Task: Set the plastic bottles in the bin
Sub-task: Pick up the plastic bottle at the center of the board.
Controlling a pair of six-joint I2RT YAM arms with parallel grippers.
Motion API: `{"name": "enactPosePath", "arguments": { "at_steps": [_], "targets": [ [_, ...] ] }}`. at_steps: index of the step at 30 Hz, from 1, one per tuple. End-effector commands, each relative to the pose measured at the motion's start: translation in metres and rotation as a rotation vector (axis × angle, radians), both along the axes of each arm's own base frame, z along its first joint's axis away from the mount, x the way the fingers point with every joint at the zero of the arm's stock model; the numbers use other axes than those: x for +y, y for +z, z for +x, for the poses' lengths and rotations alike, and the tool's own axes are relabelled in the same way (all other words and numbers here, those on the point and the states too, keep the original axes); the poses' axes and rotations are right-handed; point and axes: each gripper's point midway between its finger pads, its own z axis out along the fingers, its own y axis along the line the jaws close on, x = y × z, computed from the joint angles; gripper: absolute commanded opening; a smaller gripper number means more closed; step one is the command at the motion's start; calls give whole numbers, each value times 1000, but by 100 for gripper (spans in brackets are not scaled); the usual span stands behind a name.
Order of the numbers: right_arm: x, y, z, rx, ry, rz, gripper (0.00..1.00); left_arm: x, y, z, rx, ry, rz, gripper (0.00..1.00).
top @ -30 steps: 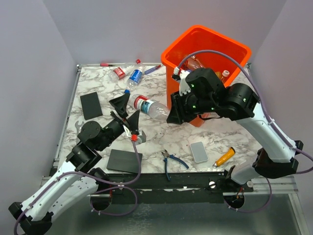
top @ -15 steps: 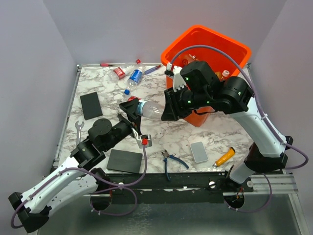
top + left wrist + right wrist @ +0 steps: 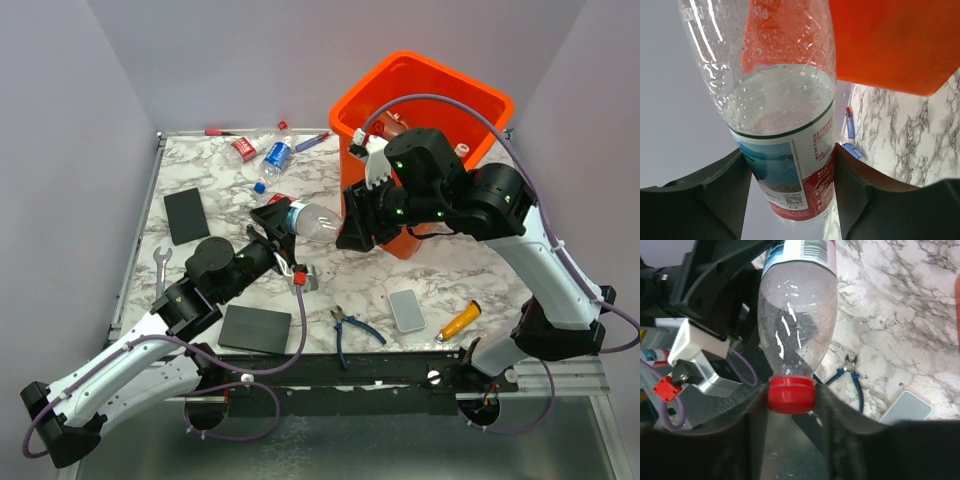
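A clear plastic bottle (image 3: 315,220) with a red and blue label hangs in the air between my two arms, left of the orange bin (image 3: 370,78). My right gripper (image 3: 350,228) is opening around its red cap (image 3: 791,394). My left gripper (image 3: 278,215) is shut on its labelled base, and both fingers press the label (image 3: 790,175). Two more bottles (image 3: 277,155) (image 3: 243,149) lie at the table's back. Further bottles show inside the bin (image 3: 392,124). In the left wrist view the bin's wall (image 3: 890,40) fills the upper right.
Blue-handled pliers (image 3: 352,328), a grey phone-like slab (image 3: 406,310) and an orange-handled tool (image 3: 460,320) lie near the front edge. Black pads (image 3: 186,215) (image 3: 254,327) and a wrench (image 3: 160,265) are on the left. A red pen (image 3: 220,131) and a blue pen (image 3: 312,140) lie at the back.
My left gripper has moved right to the bottle's base and closed round it. The right gripper began to let go of the cap and shifted the bottle slightly.
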Motion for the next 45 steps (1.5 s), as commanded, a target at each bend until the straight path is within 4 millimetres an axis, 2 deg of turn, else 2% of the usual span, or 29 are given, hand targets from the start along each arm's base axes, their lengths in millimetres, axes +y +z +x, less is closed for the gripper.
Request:
{"name": "enactPosePath", "arguments": {
  "at_steps": [1, 3, 5, 8, 12, 15, 18, 22, 27, 32, 36, 39, 41, 43, 45],
  "targets": [
    [-5, 36, -11, -74, 41, 114, 63, 1, 28, 0, 54, 16, -205, 47],
    [-9, 51, -9, -126, 22, 160, 73, -1, 33, -2, 106, 4, -289, 45],
    [-13, 68, -5, -198, 1, 222, 77, -6, 36, -5, 180, -21, -374, 40],
    [-25, 104, -1, -351, -39, 384, 80, -20, 37, -17, 334, -102, -498, 36],
    [-48, 154, -8, -563, -69, 633, 83, -46, 36, -40, 624, -233, -670, 36],
    [-60, 176, -8, -668, -99, 723, 84, -67, 38, -58, 861, -334, -772, 36],
    [-51, 182, -2, -705, -98, 747, 85, -84, 48, -74, 1069, -427, -872, 36],
    [-29, 180, 10, -703, -83, 749, 85, -94, 67, -90, 1216, -538, -947, 36],
    [3, 172, 20, -667, -33, 721, 86, -93, 80, -99, 1243, -590, -971, 36],
    [25, 156, 38, -624, -46, 662, 83, -94, 75, -100, 1254, -590, -958, 34],
    [37, 147, 47, -586, -55, 617, 71, -93, 71, -102, 1251, -591, -948, 33],
    [39, 145, 48, -572, -58, 604, 53, -90, 70, -101, 1229, -585, -951, 33],
    [38, 144, 48, -567, -59, 603, 36, -88, 69, -100, 1216, -577, -958, 34],
    [37, 144, 46, -561, -55, 595, 21, -87, 68, -98, 1203, -566, -966, 42],
    [37, 142, 46, -550, -52, 581, 9, -85, 69, -97, 1189, -561, -972, 46]
  ]
}}
